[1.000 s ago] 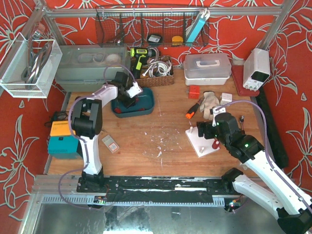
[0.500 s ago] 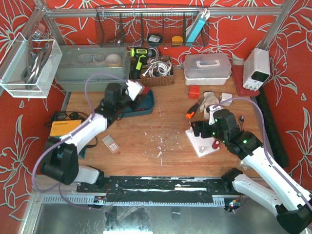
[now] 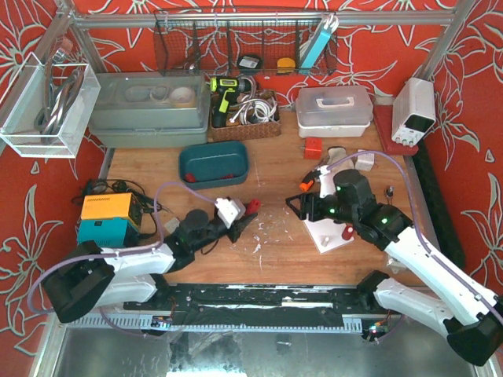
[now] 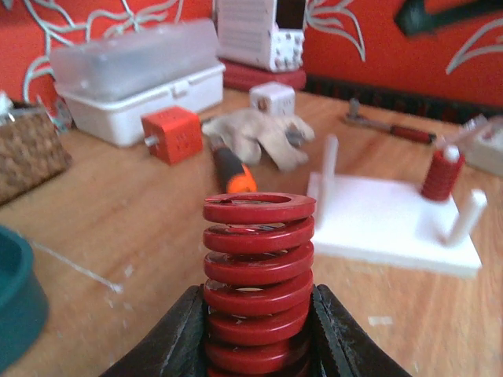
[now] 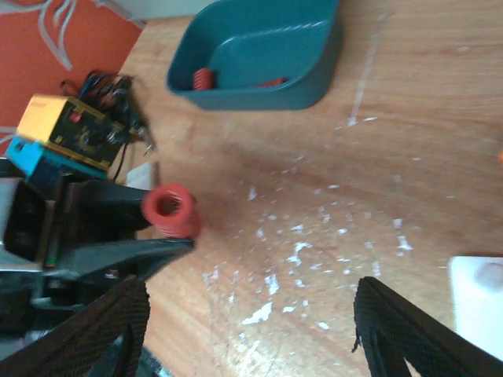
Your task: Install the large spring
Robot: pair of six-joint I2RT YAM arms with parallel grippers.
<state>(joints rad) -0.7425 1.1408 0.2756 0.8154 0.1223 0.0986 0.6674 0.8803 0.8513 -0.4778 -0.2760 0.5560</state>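
Within left gripper [image 4: 258,302], large red spring [image 4: 258,251]

Spring [image 4: 258,275] between left fingers [image 4: 347,336], left of pegged plate [image 4: 385,224]; tray [image 3: 214,164] behind spring.

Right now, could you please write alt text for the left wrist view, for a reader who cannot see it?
The left gripper grips a large red spring in the foreground, over a wooden table. Beyond it lies a white base plate with upright pegs, one carrying a smaller red spring; a screwdriver and glove lie behind.
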